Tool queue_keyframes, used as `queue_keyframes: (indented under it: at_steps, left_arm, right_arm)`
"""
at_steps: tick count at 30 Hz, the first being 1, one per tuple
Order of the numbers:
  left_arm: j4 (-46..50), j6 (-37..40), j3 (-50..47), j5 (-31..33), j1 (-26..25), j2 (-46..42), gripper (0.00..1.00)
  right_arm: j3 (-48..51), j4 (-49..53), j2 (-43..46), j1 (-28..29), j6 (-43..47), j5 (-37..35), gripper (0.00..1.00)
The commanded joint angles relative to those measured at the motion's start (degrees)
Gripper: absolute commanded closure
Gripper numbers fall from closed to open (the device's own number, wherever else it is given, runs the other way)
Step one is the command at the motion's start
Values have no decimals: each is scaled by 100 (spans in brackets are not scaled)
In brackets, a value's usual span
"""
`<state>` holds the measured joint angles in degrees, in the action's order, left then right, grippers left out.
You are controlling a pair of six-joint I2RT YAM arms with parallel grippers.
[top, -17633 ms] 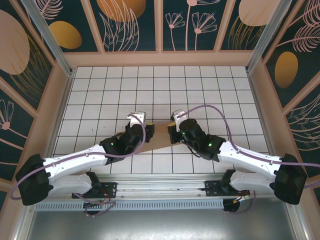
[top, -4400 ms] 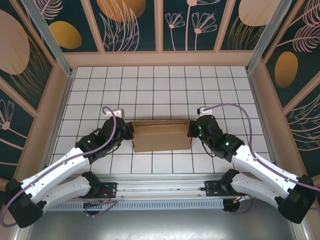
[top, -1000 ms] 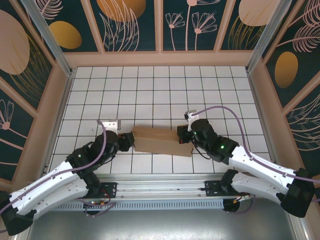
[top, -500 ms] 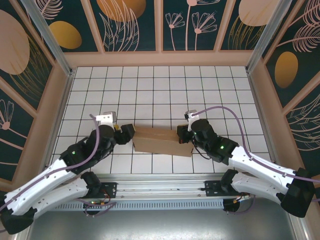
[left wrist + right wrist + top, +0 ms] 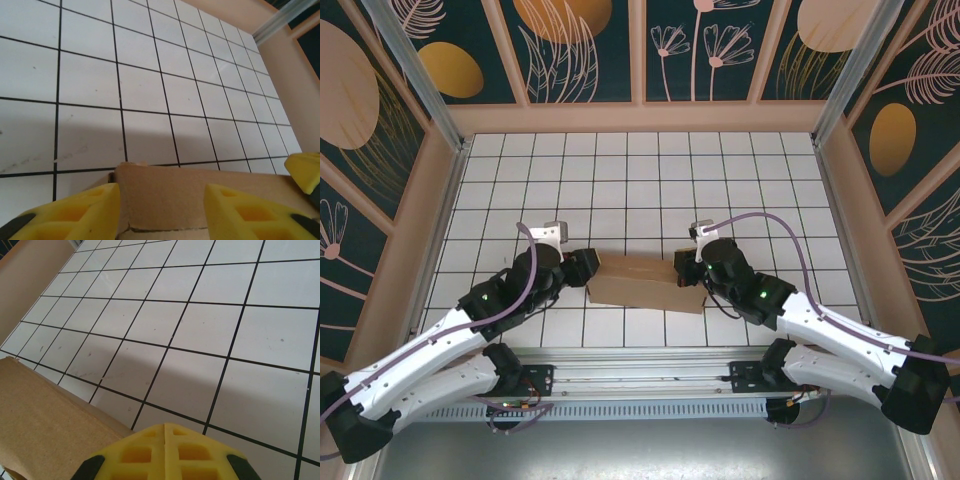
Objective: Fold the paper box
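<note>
The paper box (image 5: 642,282) is a low, plain brown cardboard shape lying across the middle of the gridded table. My left gripper (image 5: 587,268) is at its left end. In the left wrist view the yellow fingers (image 5: 75,210) stand apart, open, over the box's brown top panel (image 5: 170,195) near its corner. My right gripper (image 5: 683,270) presses at the box's right end. Its yellow fingers (image 5: 150,455) are shut together, with nothing between them, and the cardboard edge (image 5: 45,415) lies just to their left.
The white gridded table (image 5: 640,180) stretches behind the box toward the wooden back wall (image 5: 640,118). Wooden side walls (image 5: 410,230) bound it left and right. A yellow fingertip of the other gripper (image 5: 305,170) shows at the right edge of the left wrist view.
My left gripper drew back from the box's left end while opening wider, then came in again over that end with its jaws narrower. The right arm and the box shifted to the right.
</note>
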<state>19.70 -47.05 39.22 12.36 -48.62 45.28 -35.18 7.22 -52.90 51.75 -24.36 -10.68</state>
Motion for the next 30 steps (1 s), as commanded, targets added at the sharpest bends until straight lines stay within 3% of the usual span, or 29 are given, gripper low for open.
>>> queue_keyframes:
  at_steps: [1,16,30]
  left_arm:
    - [-212,-162,-112,-248,54,17,54]
    - [104,-127,-262,-6,58,-1,61]
    - [-34,-337,-721,-195,59,-148,66]
  right_arm:
    - [134,61,-97,55,28,-102,100]
    - [215,25,-44,55,19,-138,100]
    - [257,19,-59,55,18,-145,100]
